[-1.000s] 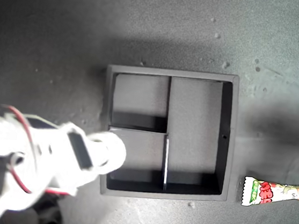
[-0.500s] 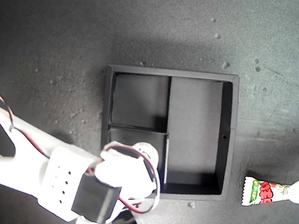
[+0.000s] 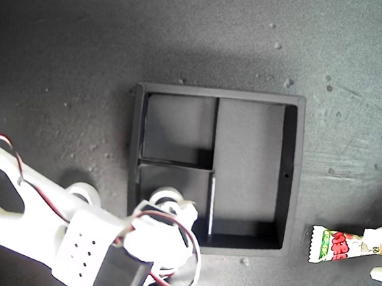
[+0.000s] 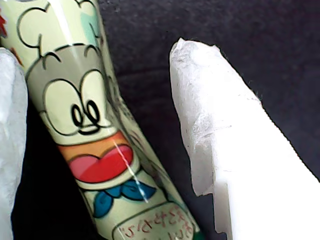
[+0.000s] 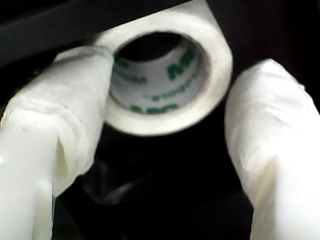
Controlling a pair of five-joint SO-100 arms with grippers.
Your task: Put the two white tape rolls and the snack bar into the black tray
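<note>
Fingers (image 5: 60, 100) of my second gripper (image 5: 165, 115) apart around white ring-shaped tape roll (image 5: 165, 75), release into square black tray (image 3: 294, 175) underway; my first gripper (image 4: 95, 120) open astride cartoon-printed snack bar (image 4: 85, 125), closing needed next.

tray (image 3: 295, 175) centre of exterior view | tape roll (image 3: 168, 197) in its 7 o'clock compartment | second tape roll (image 3: 82, 191) on counter (image 3: 84, 48) at 8 | snack bar (image 3: 345, 246) at 4, beside tray

Glossy printed snack bar (image 4: 95, 150) wrapper; matt black tray (image 3: 295, 176); speckled rough dark table (image 3: 84, 48).
</note>
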